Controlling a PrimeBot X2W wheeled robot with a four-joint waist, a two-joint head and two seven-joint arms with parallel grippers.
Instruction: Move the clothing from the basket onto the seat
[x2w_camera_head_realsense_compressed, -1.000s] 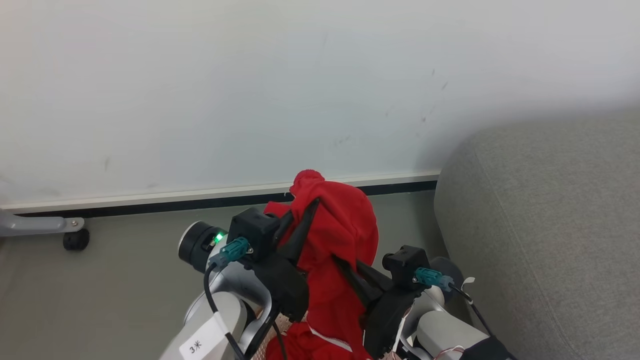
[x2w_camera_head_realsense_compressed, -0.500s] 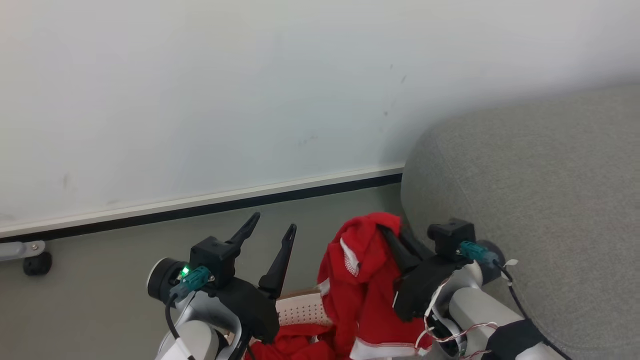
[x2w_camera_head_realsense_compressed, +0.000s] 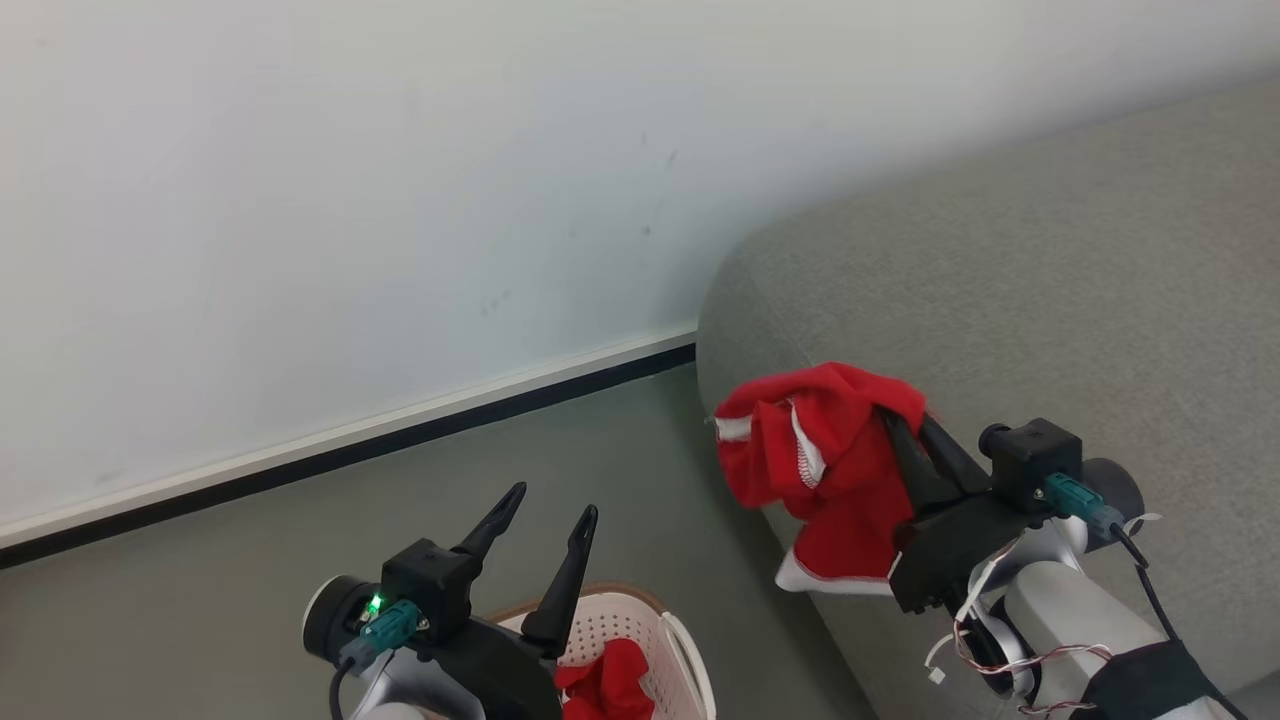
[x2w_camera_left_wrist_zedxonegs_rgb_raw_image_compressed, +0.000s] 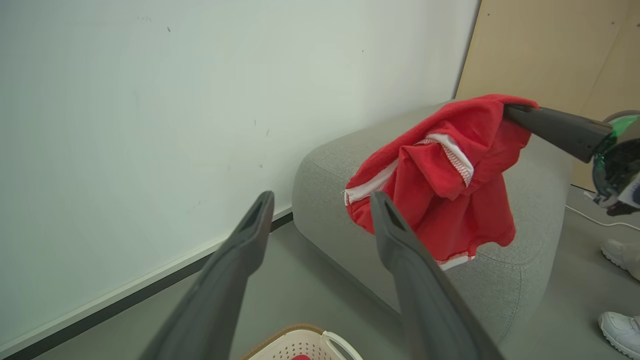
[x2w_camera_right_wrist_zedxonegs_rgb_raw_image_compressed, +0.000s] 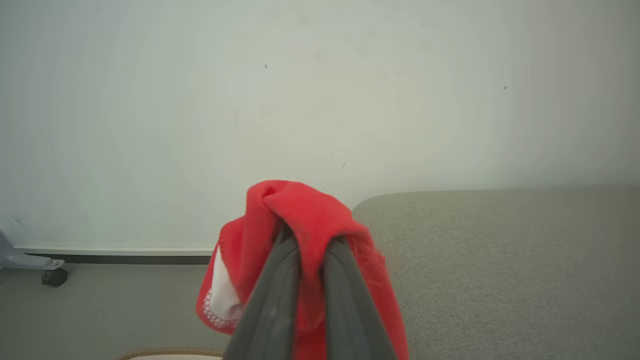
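**Item:** red garment (x2w_camera_head_realsense_compressed: 820, 460).
**Location:** hangs bunched from the right pincer (x2w_camera_head_realsense_compressed: 903, 432), which is clenched on its top fold, at the rounded left edge of the seat (x2w_camera_head_realsense_compressed: 1050, 300). Whether it touches the cushion cannot be told.
**Left pincer** (x2w_camera_head_realsense_compressed: 552, 502)**:** released and empty, above the basket (x2w_camera_head_realsense_compressed: 690, 640) on the floor (x2w_camera_head_realsense_compressed: 250, 560). More red clothing (x2w_camera_head_realsense_compressed: 605, 690) lies in the basket.
**Handling, as judged:** carry the garment well inward over the seat top before letting go. A drop at the edge risks a slide to the floor.
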